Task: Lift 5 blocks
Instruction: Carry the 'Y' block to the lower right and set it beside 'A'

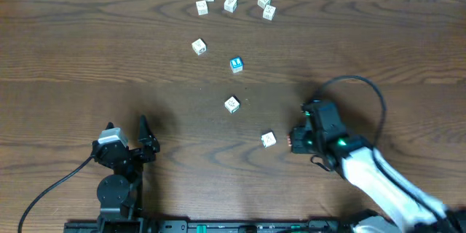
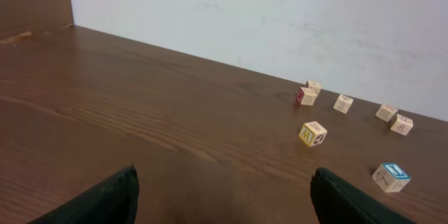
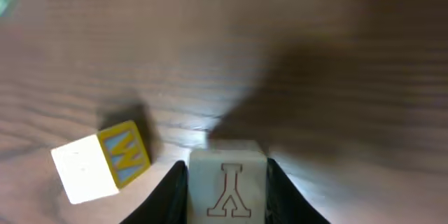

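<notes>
**Right gripper clamped on one block, nine more loose on the table**

Our right gripper (image 3: 225, 169) is clenched on the block marked Y (image 3: 227, 190). It is a cream-white cube whose near face carries an outlined letter Y. The two dark fingers (image 3: 170, 203) press against its left and right sides. We cannot tell whether this block rests on the table (image 3: 336, 56) or hangs just above it.

Just beside the gripper, to the left in its wrist view, lies the block marked W (image 3: 98, 162). It is turned at an angle to the held one. One face is plain white, and another has a yellow frame around a W on blue.

From overhead we see three more blocks strung out toward the far edge, well apart from one another. First comes the middle block (image 1: 231, 104), pale with a small print on top. Next is the blue-faced block (image 1: 236, 64), its top bright blue with a white mark. Last is the yellow block (image 1: 199, 46), which shows a yellowish-orange face in the left wrist view.

Beyond these, near the far edge by the white wall (image 2: 280, 21), five similar pale cubes (image 1: 230, 4) sit in a loose cluster. One of them shows a red face.

Our left gripper (image 2: 224, 182) is spread wide with nothing between its fingers. It sits at the near left of the table, well apart from every block.
</notes>
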Controlling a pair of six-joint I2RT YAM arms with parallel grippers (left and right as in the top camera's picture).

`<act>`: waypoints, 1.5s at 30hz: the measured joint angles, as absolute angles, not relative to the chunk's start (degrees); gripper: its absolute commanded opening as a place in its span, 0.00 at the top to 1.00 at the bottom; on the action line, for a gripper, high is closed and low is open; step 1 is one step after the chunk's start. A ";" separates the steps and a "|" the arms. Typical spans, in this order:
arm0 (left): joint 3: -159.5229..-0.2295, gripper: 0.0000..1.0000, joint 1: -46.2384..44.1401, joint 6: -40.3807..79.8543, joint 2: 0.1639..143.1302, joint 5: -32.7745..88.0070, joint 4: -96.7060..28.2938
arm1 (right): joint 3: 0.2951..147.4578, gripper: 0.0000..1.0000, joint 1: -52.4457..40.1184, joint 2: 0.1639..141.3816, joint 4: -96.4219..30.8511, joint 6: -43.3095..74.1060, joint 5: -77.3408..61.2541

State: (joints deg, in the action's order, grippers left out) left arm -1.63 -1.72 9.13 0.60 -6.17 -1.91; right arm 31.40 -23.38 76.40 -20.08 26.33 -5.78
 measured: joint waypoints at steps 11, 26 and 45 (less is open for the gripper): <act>-1.63 0.21 -1.72 9.13 0.60 -6.17 -1.91 | 35.16 0.99 -31.92 84.53 -13.61 25.15 -8.40; -1.63 0.21 -1.72 9.13 0.60 -6.15 -1.91 | 35.14 0.23 -32.75 85.01 -16.84 24.75 -9.34; -1.63 0.21 -1.72 9.13 0.60 -6.17 -1.89 | 37.10 0.22 -33.01 78.43 -24.47 23.38 -4.47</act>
State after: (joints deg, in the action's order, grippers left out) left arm -1.63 -1.72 9.13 0.60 -6.17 -1.89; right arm 37.10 -33.01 78.43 -24.47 23.38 -4.47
